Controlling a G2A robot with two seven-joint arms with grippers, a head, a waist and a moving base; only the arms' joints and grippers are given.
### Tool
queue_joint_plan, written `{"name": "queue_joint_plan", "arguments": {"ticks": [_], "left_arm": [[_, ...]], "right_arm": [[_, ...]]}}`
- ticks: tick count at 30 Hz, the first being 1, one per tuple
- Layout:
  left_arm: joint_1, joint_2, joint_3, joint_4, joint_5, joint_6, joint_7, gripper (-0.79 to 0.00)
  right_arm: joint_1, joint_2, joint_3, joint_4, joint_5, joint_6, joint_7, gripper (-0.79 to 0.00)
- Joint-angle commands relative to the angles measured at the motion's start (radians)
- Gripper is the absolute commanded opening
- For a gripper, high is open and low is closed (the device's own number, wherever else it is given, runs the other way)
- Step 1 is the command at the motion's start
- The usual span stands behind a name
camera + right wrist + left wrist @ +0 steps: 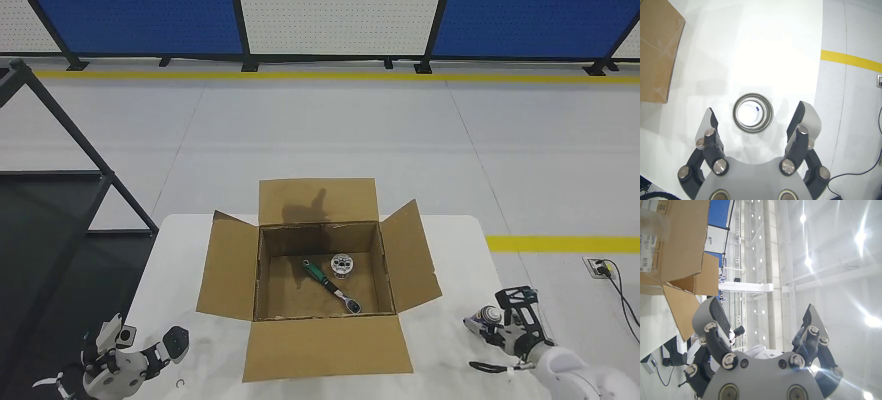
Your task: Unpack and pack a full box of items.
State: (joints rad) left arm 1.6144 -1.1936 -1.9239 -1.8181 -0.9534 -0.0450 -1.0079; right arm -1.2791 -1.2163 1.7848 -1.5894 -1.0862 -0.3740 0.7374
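Cardboard box [318, 202] stands open at mid-table, all four flaps folded outward. The table [460, 250] is white.

Box contents, seen from the top view:
- Ratchet wrench [330, 283] with a green handle lies flat on the box floor. It runs diagonally, with the handle toward the far left and the metal head toward the near right.
- Small round white-and-metal item [343, 265] sits just beyond the wrench, close to the far wall. What it is cannot be made out.

Metal can [752, 118] stands upright on the bare table, outside the box and well to its right, near the table's right edge. Its round top faces up.

Right gripper [755, 108] is low at the can with its fingers spread wide. The can lies between the two pads [714, 121] and touches neither. Nothing is gripped.

Left gripper [762, 305] is at the near left corner of the table, clear of the box. It is tilted upward toward the ceiling, fingers wide apart and empty. The box's left flaps show beside it.
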Motion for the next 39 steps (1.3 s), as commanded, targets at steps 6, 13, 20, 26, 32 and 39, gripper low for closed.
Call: {"name": "queue_joint_plan", "arguments": {"ticks": [6, 13, 20, 26, 32, 39], "left_arm": [[0.000, 0.000, 0.000, 0.000, 0.000, 0.000, 0.000, 0.000], [0.000, 0.000, 0.000, 0.000, 0.000, 0.000, 0.000, 0.000], [0.000, 0.000, 0.000, 0.000, 0.000, 0.000, 0.000, 0.000], [0.000, 0.000, 0.000, 0.000, 0.000, 0.000, 0.000, 0.000], [0.000, 0.000, 0.000, 0.000, 0.000, 0.000, 0.000, 0.000], [0.000, 0.000, 0.000, 0.000, 0.000, 0.000, 0.000, 0.000]], "right_arm": [[-0.032, 0.009, 0.019, -0.060, 0.020, 0.002, -0.019, -0.785], [-0.100, 0.018, 0.070, -0.271, 0.046, 0.024, -0.017, -0.785], [-0.114, 0.025, 0.073, -0.536, 0.041, 0.072, 0.024, -0.785], [-0.040, 0.028, -0.028, -0.749, 0.029, 0.153, 0.083, -0.785], [0.133, 0.026, -0.235, -0.761, -0.017, 0.214, 0.140, -0.785], [0.339, 0.001, -0.505, -0.682, -0.033, 0.381, 0.199, -0.785]]}}
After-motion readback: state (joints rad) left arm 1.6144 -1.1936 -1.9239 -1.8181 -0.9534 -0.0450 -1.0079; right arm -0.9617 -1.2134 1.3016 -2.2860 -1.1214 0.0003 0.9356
